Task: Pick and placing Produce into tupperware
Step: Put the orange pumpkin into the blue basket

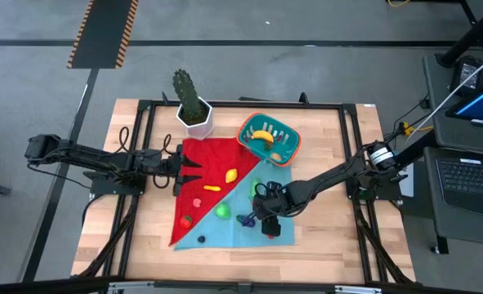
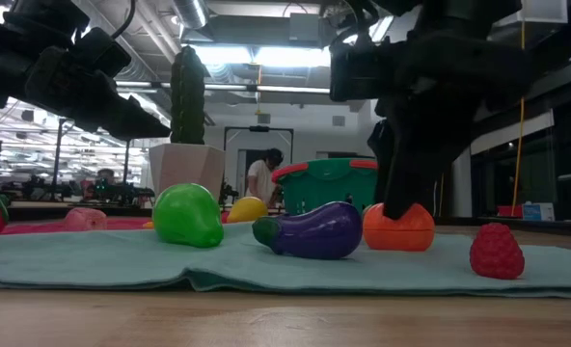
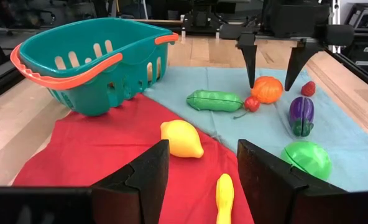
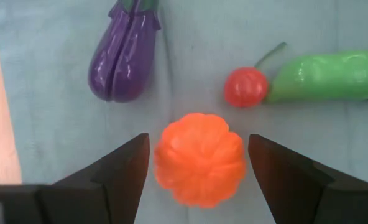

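Observation:
An orange toy fruit (image 4: 199, 158) lies on the light-blue cloth (image 4: 47, 112). My right gripper (image 4: 198, 140) points down over it, open, with one finger on each side and a thin gap showing on both. Beside the fruit lie a purple eggplant (image 4: 123, 53), a small red fruit (image 4: 246, 87) and a green pod (image 4: 330, 76). The teal tupperware (image 1: 268, 137) with its orange rim stands at the far side and holds a yellow piece (image 1: 262, 135). My left gripper (image 1: 191, 169) waits open over the red cloth, close to a lemon (image 3: 181, 138).
A cactus in a white pot (image 1: 191, 102) stands left of the tub. The red cloth (image 1: 205, 175) holds more produce. A green fruit (image 3: 307, 157) and a red berry (image 3: 308, 88) lie on the blue cloth. A person (image 2: 261, 178) stands far behind the table.

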